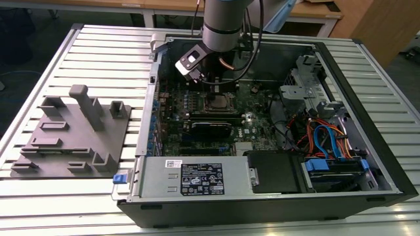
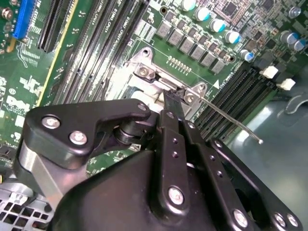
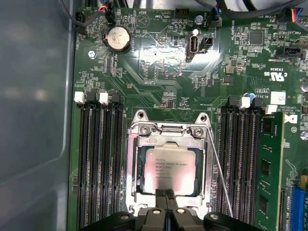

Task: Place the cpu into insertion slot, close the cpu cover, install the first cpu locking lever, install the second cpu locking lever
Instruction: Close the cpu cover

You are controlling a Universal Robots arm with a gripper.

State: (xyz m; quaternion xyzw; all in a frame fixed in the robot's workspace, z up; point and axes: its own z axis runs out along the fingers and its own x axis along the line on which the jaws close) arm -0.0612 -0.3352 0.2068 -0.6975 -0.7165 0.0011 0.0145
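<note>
Hanging above the open computer case on the table, the gripper sits just over the cpu in the exterior view. In the second wrist view, its fingers, closed tip to tip and gripping nothing, touch the cpu cover. In the first wrist view, the cpu lies in the insertion slot, the cpu cover flat over its edges, and a thin lever angles away beside it.

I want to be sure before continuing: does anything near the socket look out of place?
Yes. A thin metal lever beside the cpu cover stands loose, slanting out toward the memory slots instead of lying along the cover. The cpu sits flat.
</note>
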